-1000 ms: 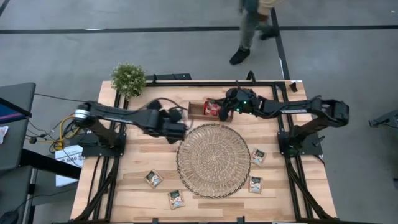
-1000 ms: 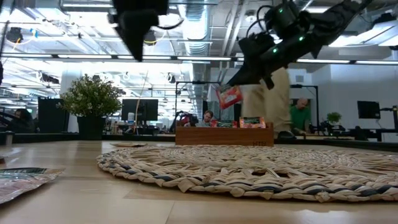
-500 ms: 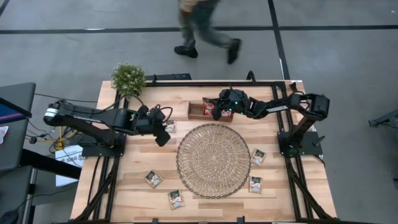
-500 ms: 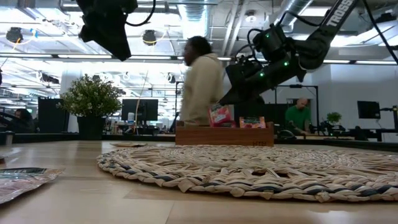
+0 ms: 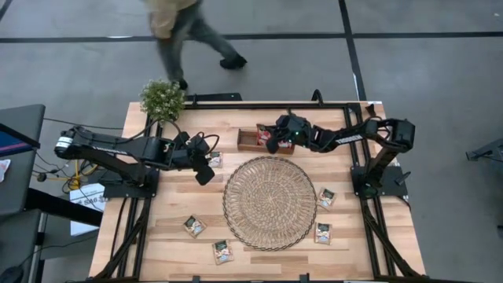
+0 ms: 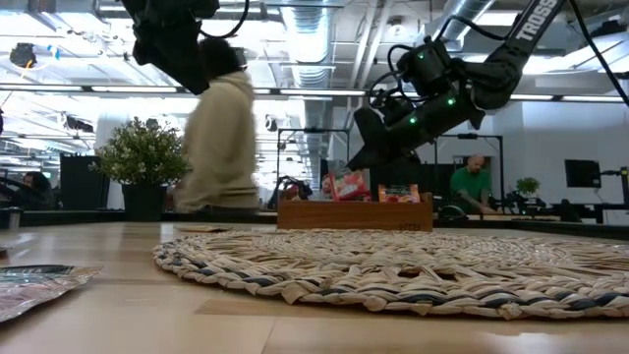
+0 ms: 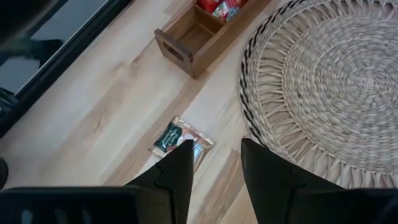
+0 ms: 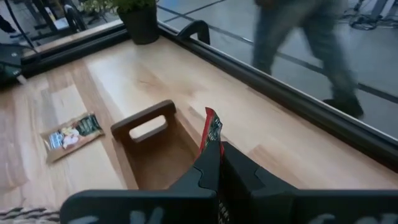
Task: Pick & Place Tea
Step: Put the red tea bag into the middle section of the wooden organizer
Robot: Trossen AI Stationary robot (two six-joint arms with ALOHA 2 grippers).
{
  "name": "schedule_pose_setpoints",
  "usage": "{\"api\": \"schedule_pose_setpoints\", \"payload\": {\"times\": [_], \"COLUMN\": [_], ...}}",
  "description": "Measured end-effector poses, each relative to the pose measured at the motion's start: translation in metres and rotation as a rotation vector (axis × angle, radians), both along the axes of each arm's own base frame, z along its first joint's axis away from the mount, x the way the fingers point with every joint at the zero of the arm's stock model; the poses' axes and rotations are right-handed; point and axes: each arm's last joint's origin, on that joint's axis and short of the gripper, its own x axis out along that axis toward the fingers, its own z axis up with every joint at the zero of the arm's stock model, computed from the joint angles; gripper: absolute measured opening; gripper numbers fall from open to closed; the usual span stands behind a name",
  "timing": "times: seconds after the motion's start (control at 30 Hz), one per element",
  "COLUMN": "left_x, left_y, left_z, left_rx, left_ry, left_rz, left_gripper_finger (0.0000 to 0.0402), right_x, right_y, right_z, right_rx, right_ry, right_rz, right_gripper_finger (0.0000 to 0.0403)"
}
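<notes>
Right gripper [image 8: 216, 163] clamped on red tea sachet [image 8: 211, 129] above wooden tray [image 8: 155, 146], left gripper [image 7: 214, 165] parted over whitish sachet [image 7: 180, 138] beside woven mat [image 7: 329, 87], pale plank table [image 5: 165, 216], person [image 5: 185, 31] walking beyond.

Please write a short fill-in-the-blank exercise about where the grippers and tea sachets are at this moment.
1. The right gripper is shut on a ____ tea sachet over the wooden tray.
2. The left gripper hovers with its fingers ____ above a whitish sachet.
3. The round straw mat has ____ sachets lying on it.

Missing words: red; open; no
</notes>
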Motion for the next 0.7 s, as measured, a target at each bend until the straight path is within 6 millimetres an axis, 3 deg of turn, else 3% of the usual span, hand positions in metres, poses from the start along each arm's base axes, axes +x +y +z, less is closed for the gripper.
{"api": "schedule_pose_setpoints", "payload": {"times": [0.7], "left_x": [0.0003], "left_y": [0.0001], "left_z": [0.0001], "left_rx": [0.041], "left_ry": [0.028], "left_rz": [-0.055], "left_gripper_finger": [0.0126], "right_x": [0.0016], "right_y": [0.0092], "right_z": [-0.0050], "right_rx": [-0.046], "right_ry": [0.066], "right_rz": [-0.057], "right_gripper_finger": [0.0000]}}
